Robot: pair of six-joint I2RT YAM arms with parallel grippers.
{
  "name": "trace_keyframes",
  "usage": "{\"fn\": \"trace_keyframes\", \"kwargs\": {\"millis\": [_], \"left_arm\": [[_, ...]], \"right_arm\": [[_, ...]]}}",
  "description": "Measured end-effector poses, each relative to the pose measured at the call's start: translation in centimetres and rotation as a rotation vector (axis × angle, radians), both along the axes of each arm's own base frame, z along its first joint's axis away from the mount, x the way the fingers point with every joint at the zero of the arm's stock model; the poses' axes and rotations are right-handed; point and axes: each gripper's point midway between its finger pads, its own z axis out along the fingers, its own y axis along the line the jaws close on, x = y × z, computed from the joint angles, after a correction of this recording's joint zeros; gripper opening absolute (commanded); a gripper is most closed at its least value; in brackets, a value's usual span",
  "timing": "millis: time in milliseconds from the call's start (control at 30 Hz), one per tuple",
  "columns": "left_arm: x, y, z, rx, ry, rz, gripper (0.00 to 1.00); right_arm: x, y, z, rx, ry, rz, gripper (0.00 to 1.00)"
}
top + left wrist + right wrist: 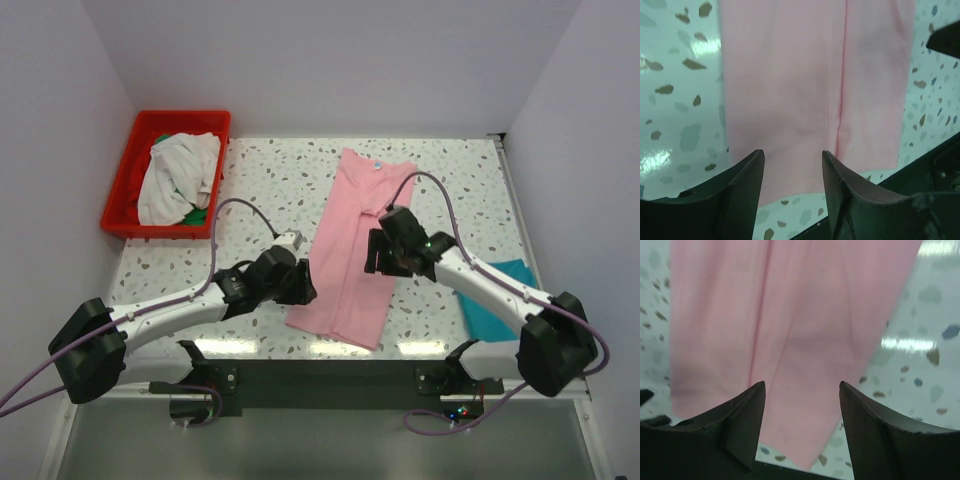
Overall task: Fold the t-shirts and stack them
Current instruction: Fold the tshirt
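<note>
The light pink t-shirt (350,255) lies on the table as a long narrow strip, folded lengthwise, with its neck label at the far end. My left gripper (304,286) is open and empty over the strip's near left edge; the pink cloth (805,75) shows between and beyond its fingers. My right gripper (376,252) is open and empty over the strip's right edge at mid-length, above the pink cloth (805,315). The teal t-shirt (495,300) lies folded at the near right, partly under the right arm. The off-white t-shirt (178,172) and a green one (197,214) are bunched in the crate.
The red plastic crate (120,190) stands at the far left corner of the speckled table (270,180). White walls close in the table at the back and both sides. Cables loop from both arms above the table.
</note>
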Motion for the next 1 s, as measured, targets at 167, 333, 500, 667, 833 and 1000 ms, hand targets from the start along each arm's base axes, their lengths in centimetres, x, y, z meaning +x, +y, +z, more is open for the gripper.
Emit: {"fn": "trace_keyframes", "kwargs": {"millis": [167, 333, 500, 667, 833, 1000], "left_arm": [[-3.1, 1.9, -2.0, 0.021, 0.075, -0.049, 0.59], [-3.9, 2.6, -2.6, 0.022, 0.084, -0.054, 0.59], [-4.3, 3.3, -4.1, 0.055, 0.116, -0.051, 0.58], [-4.8, 4.2, -5.7, 0.089, 0.146, -0.04, 0.57], [-5.0, 4.3, -6.3, 0.089, 0.154, -0.038, 0.53], [-4.9, 3.6, -6.5, 0.049, 0.147, -0.048, 0.42]], "right_arm": [[-9.0, -2.3, -3.8, 0.067, 0.095, -0.066, 0.61], [-13.5, -3.1, -5.7, 0.174, 0.169, -0.154, 0.6], [-15.6, -2.6, -6.8, 0.218, 0.24, -0.19, 0.59], [-17.2, -2.0, -8.1, 0.227, 0.309, -0.195, 0.59], [-18.3, 0.0, -8.3, 0.265, 0.341, -0.148, 0.59], [-18.7, 1.3, -8.2, 0.299, 0.352, -0.134, 0.59]]}}
